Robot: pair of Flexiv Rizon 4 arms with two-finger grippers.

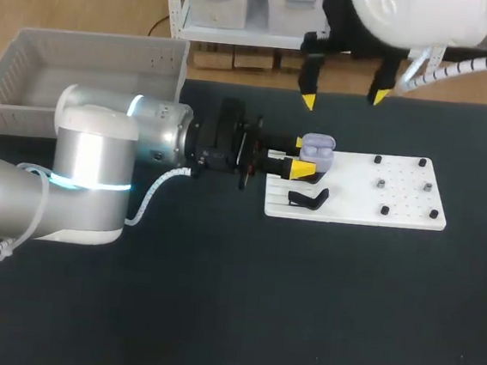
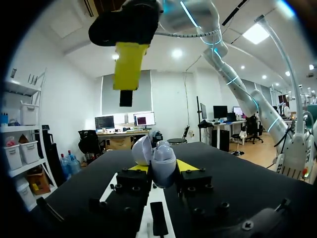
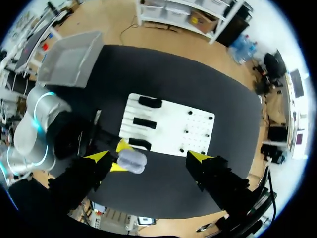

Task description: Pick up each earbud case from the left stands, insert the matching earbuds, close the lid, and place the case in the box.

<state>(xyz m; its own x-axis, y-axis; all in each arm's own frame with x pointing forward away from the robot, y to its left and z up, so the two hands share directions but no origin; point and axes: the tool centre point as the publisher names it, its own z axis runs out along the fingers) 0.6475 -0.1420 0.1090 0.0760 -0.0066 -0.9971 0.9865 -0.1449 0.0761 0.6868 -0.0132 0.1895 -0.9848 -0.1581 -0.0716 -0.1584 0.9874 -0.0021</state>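
Far left: grey plastic box (image 1: 81, 72), perforated walls, one corner cut off behind the silver left arm (image 1: 89, 168). Left tool (image 1: 300, 156) clenched on a lavender earbud case (image 1: 317, 151), which is smooth, rounded and glossy, with the lid hinged up. Inside of the case hard to make out. Case held at the left end of the white board (image 1: 353, 212), in the air above the black stands (image 1: 308, 197). Sides of the case partly hidden by the yellow fingertips (image 2: 185, 165) in the left wrist view. Right tool (image 1: 342, 97) above the board's far edge, released, fingers spread wide, upper arm cut off. Board flat and matte, lying on the dark tabletop (image 1: 300, 309). Small dark pieces (image 1: 381, 184) on the board's right half, too small to tell pegs from earbuds.
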